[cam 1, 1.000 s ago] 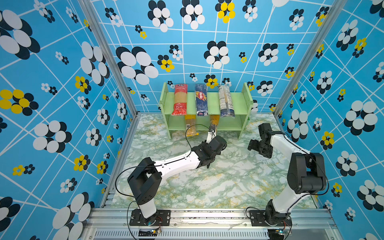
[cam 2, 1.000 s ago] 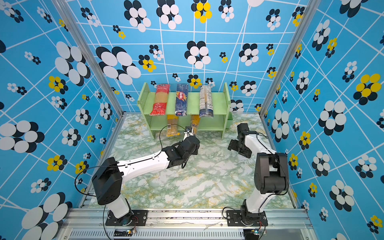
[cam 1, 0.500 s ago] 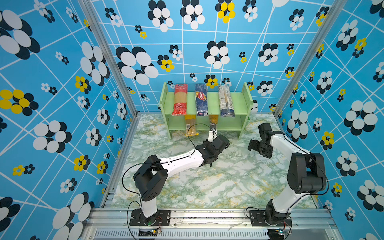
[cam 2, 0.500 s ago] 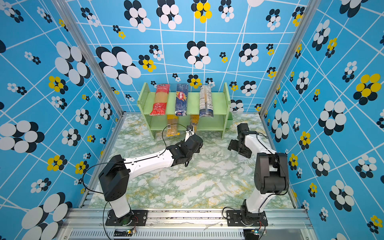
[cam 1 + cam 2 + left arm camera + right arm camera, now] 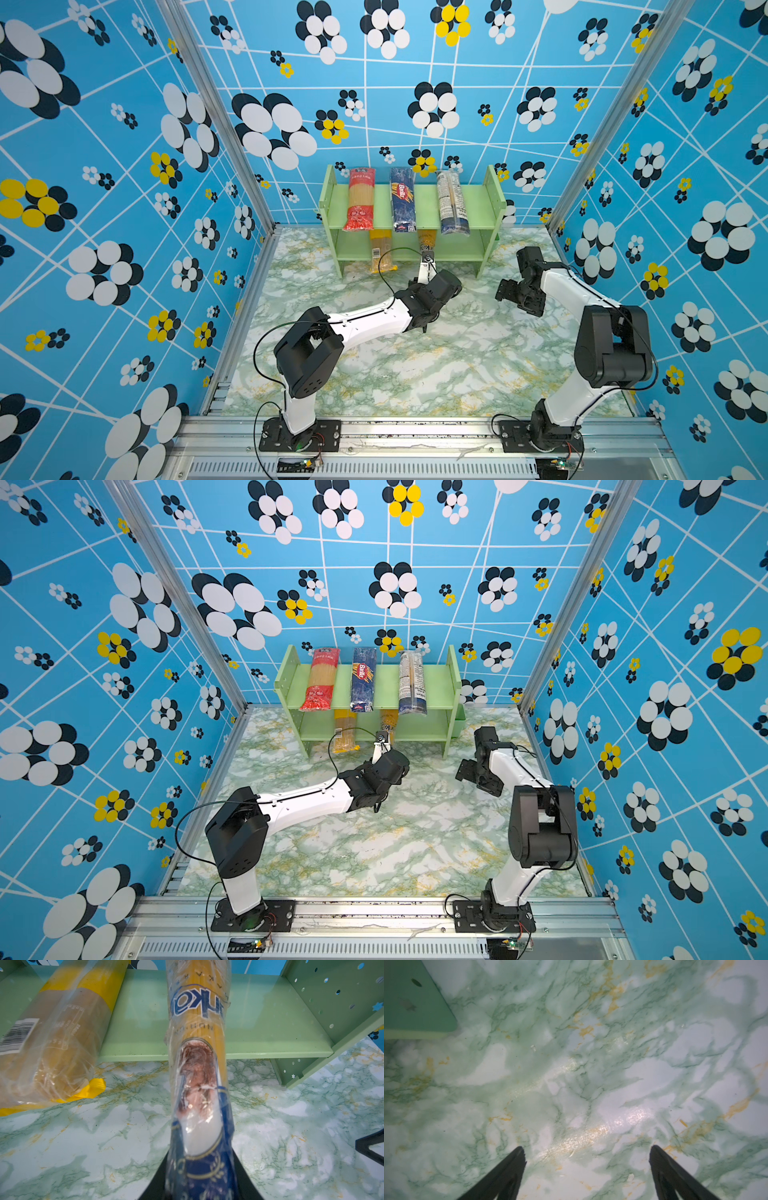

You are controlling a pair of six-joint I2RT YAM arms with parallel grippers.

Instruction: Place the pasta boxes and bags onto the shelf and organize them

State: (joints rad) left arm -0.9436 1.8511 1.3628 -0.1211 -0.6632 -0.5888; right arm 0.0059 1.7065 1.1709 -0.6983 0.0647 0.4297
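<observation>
Listing stock at the shelf (image 5: 426,203), lower-tier loading in hand.

Item 1: clear bag with blue end (image 5: 197,1053). Held by the L gripper (image 5: 427,267) at its blue tail. Jaws narrow, clamped on the pack's sides, black fingers (image 5: 154,1188) showing either side of it in the L wrist view. Long axis runs straight out from the jaws toward the shelf back, approx. square to the front lip of the lower tier (image 5: 270,1022). Lead end is over the lower board, and the tail part overhangs the table (image 5: 415,365). Can't tell whether the lead end rests on the board or floats just above it.

Item 2: yellow-topped clear bag (image 5: 52,1043). Lower tier, to the L of item 1 and apart from it, slightly skewed. Near end pokes out past the lip.

Items 3–5: top tier, side by side w/ gaps, long axes front to back. They are the red bag (image 5: 359,199), dark blue Barilla (image 5: 402,199) and blue pack w/ white label (image 5: 453,203). Near ends overhang the front edge.

R gripper (image 5: 586,1150): jaws wide, nothing btwn them, over bare table near the shelf's R end. It is well off item 1.

Judgement: no other packs seen on the table, so the job is prob. nearly done. Next move looks like a straight push along the pack's own axis. The L arm already holds the pack in line for that. Bare board lies ahead and to the R of item 1, so little steering is needed. Risk: soft film may buckle if the lead end catches.
</observation>
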